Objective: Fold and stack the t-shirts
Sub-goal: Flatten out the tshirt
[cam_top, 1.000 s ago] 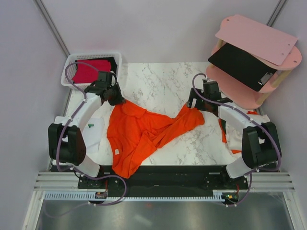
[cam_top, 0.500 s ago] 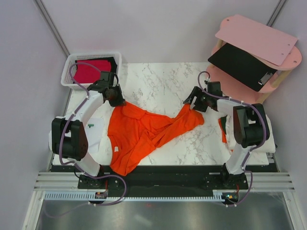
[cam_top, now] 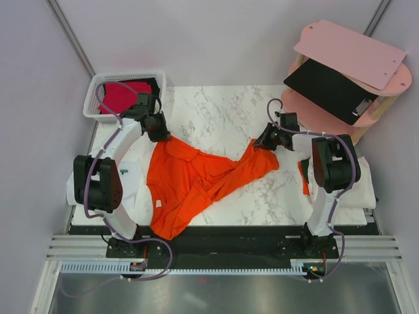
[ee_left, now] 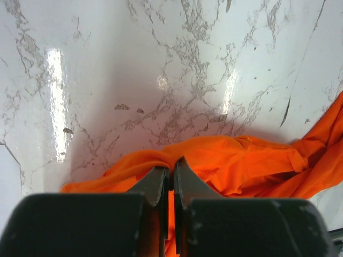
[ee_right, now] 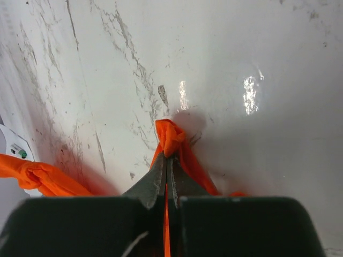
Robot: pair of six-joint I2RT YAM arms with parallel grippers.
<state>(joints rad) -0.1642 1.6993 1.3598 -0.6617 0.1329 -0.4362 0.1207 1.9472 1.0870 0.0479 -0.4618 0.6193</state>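
Right, both arms are on the bright orange cloth t-shirt (cam_top: 196, 183), which lies crumpled and twisted across the middle of the white marble-patterned tabletop (cam_top: 222, 111), its lower end reaching the near edge. The left gripper (ee_left: 172, 172) is pinched fully together on a bunched fold at the shirt's far left corner, with cloth squeezed between the jaws. The right gripper (ee_right: 166, 160) is clamped just as tight on the far right tip, a little knot of orange poking out past its fingertips.

So, by my reading, this is the spreading step: two corners gripped, no fold made yet, nothing stacked. The next move calls for both arms to lift and draw apart together, pulling the twist out of the middle so the shirt can be laid flat. Pull unevenly and that thin right-hand pinch looks the likelier to slip.

And the room to work in? Open marble lies beyond both grippers toward the far edge, good for stretching. On the left, the white plastic mesh basket (cam_top: 91, 108) sits just beyond the left gripper, with a crimson-red shirt (cam_top: 121, 97) inside it. On the right, the pink round two-tier shelf (cam_top: 327, 124) with its flat black clipboard (cam_top: 327, 88) stands close to the right arm, so sideways travel looks tight there.
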